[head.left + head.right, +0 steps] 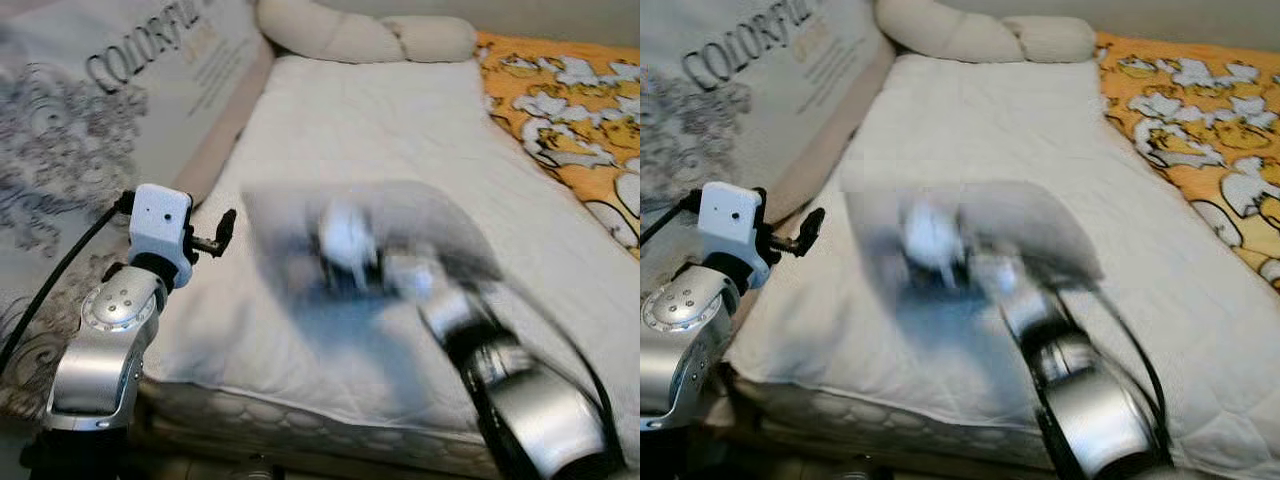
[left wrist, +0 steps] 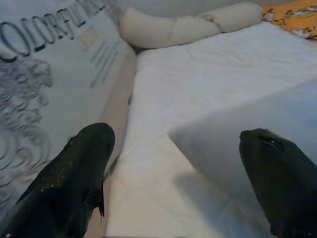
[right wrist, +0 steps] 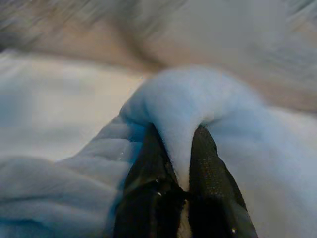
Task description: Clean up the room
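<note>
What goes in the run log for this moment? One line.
right tool: shut on grey pillow, moving over mattress | left tool: open, near mattress edge | orange quilt: on right

The right tool (image 3: 184, 163) is smeared by motion over the mattress (image 1: 420, 140), pinching a grey pillow (image 3: 198, 104) that hides its tips. The yellow patterned cover (image 1: 570, 110) runs off the picture's edge.

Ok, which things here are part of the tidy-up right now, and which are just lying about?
In the job:
- grey pillow, pinched by the right gripper
- left gripper, open over the mattress's left edge

Lying about:
- long cream pillow
- orange patterned cover
</note>
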`<state>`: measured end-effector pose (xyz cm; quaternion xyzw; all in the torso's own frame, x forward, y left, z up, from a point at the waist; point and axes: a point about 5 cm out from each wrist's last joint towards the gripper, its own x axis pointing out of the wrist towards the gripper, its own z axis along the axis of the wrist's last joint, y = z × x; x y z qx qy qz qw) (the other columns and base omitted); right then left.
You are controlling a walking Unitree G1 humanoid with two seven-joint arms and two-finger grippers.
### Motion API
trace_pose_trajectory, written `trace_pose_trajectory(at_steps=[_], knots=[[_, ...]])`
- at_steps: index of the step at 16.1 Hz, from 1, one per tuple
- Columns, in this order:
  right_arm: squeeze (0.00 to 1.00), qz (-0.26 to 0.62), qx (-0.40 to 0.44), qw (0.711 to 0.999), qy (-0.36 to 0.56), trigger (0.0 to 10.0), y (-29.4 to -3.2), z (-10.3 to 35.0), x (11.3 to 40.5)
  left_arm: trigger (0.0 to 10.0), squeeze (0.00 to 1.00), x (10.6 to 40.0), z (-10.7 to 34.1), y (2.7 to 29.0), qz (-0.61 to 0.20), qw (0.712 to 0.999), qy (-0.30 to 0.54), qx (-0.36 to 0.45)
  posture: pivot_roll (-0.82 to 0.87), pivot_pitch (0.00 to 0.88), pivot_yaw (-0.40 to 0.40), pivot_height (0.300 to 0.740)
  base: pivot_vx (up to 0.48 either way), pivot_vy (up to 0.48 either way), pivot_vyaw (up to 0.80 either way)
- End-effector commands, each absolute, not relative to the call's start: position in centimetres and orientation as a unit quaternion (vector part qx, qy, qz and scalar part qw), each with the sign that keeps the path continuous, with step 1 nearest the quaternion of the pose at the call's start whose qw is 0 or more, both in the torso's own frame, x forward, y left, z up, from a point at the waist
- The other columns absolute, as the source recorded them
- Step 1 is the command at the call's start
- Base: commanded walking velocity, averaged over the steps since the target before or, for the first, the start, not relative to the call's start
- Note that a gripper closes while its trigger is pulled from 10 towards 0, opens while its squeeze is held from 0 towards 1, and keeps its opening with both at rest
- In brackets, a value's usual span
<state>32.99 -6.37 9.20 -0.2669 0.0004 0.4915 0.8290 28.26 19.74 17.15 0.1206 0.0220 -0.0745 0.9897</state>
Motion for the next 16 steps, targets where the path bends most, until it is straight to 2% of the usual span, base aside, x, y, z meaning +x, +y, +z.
trace_pose_trajectory(at_steps=[1, 4, 5, 6, 7, 8, 13, 16], knots=[[0.0, 0.5, -0.281, 0.819, -0.018, 0.0, -7.4, 9.9, 32.9, 10.0, 0.0, 28.3, 16.9, 20.4, -0.056, 0.99, 0.029, 0.124, 0.09, 0.0, 0.021, 0.74, 0.0, 0.0, 0.0], [0.0, 0.533, -0.299, 0.791, 0.031, 0.0, -10.9, 6.9, 29.7, 10.0, 0.0, 28.6, 16.8, 21.1, -0.042, 0.99, 0.035, 0.13, 0.08, 0.0, 0.033, 0.74, 0.0, 0.0, 0.0], [0.0, 0.527, -0.307, 0.791, 0.049, 0.0, -12.7, 6.3, 28.8, 10.0, 0.0, 28.9, 16.8, 21.1, -0.05, 0.99, 0.036, 0.13, 0.07, 0.0, 0.039, 0.74, 0.0, 0.0, 0.0], [0.0, 0.501, -0.313, 0.804, 0.062, 4.4, -14.5, 6.2, 28.5, 10.0, 0.0, 29.1, 16.8, 20.8, -0.067, 0.988, 0.039, 0.13, 0.06, 0.0, 0.046, 0.74, 0.0, 0.0, 0.0], [0.0, 0.486, -0.304, 0.816, 0.072, 10.0, -15.4, 6.3, 28.5, 10.0, 0.0, 29.2, 16.7, 20.6, -0.076, 0.988, 0.041, 0.127, 0.05, 0.0, 0.051, 0.74, 0.0, 0.0, 0.0], [1.0, 0.463, -0.306, 0.828, 0.081, 10.0, -16.8, 6.6, 28.6, 10.0, 0.0, 29.4, 16.5, 20.2, -0.087, 0.988, 0.044, 0.123, 0.05, 0.0, 0.055, 0.74, 0.0, 0.0, 0.0], [1.0, 0.452, -0.28, 0.842, 0.092, 10.0, -19.2, 8.7, 28.2, 10.0, 0.0, 29.7, 15.8, 18.9, -0.131, 0.984, 0.055, 0.104, 0.05, 0.0, 0.049, 0.74, 0.0, 0.0, 0.0], [1.0, 0.461, -0.282, 0.829, 0.143, 10.0, -22.3, 9.7, 27.3, 10.0, 0.0, 30.7, 15.0, 18.5, -0.164, 0.98, 0.078, 0.077, 0.05, 0.0, 0.044, 0.74, 0.0, 0.0, 0.0]])
